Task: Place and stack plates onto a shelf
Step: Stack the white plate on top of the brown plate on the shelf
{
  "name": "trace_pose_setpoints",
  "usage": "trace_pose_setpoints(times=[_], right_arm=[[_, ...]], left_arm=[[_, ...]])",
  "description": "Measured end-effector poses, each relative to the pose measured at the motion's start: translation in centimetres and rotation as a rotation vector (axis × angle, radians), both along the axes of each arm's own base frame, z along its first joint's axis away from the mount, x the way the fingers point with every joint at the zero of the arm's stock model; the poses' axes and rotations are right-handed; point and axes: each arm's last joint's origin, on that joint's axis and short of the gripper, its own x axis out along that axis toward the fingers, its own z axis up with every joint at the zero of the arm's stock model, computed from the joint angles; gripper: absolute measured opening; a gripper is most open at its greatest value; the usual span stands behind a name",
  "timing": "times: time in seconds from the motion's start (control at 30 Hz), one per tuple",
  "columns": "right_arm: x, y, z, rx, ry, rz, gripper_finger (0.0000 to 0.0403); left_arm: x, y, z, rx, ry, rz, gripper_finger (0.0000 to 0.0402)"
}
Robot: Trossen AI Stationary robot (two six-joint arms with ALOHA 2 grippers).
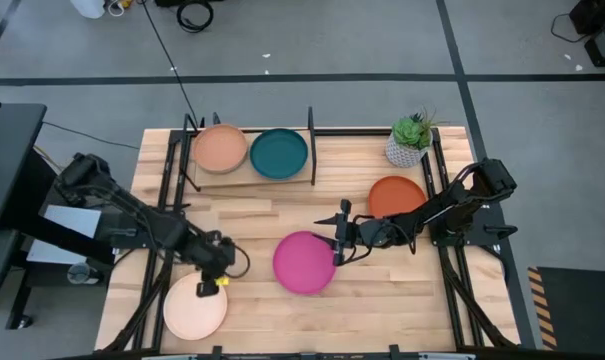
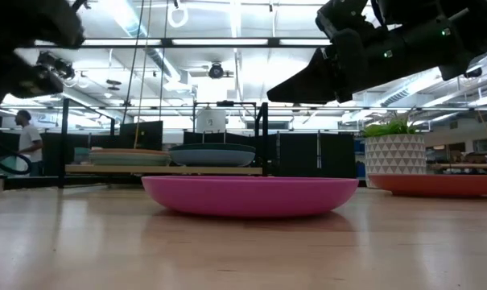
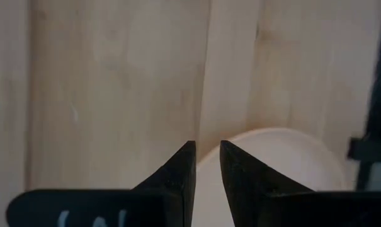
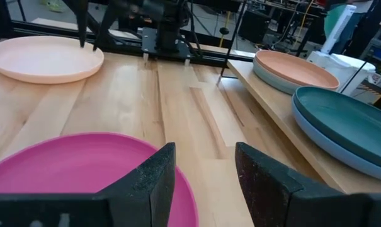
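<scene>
High view – magenta plate [image 1: 304, 262] flat, round

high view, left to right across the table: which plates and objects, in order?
cream-peach plate → tan plate → dark teal plate → magenta plate → orange-red plate → potted plant. Arms left out; tan and dark teal sit on the shelf.

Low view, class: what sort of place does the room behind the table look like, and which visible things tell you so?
Probably a robotics lab or workshop: ceiling strip lights run over an open hall, dark equipment racks stand behind the table, and a person is by a workstation.
</scene>
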Motion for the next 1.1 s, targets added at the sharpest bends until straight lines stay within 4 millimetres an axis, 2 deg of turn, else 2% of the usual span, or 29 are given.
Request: trace_pose_setpoints(times=[0.13,0.33,0.67,0.87,1.1], right_arm=[[0.0,0.0,0.0,0.001,-0.005,0.000,0.0171],[0.0,0.0,0.1,0.000,-0.005,0.000,0.0171],[0.0,0.0,0.0,-0.005,-0.004,0.002,0.0171],[0.0,0.0,0.0,-0.001,-0.005,0.001,0.0171],[0.0,0.0,0.1,0.001,-0.005,0.000,0.0171]], left_arm=[[0.4,-1.3,-2.2,0.051,0.097,-0.020,0.0078],[1.2,-2.1,-4.9,0.065,0.214,-0.056,0.0078],[1.6,-2.5,-5.2,0.037,0.203,-0.089,0.0078],[1.4,-2.7,-5.1,-0.060,0.266,-0.102,0.0078],[1.7,-2.7,-4.9,-0.043,0.243,-0.076,0.0082]])
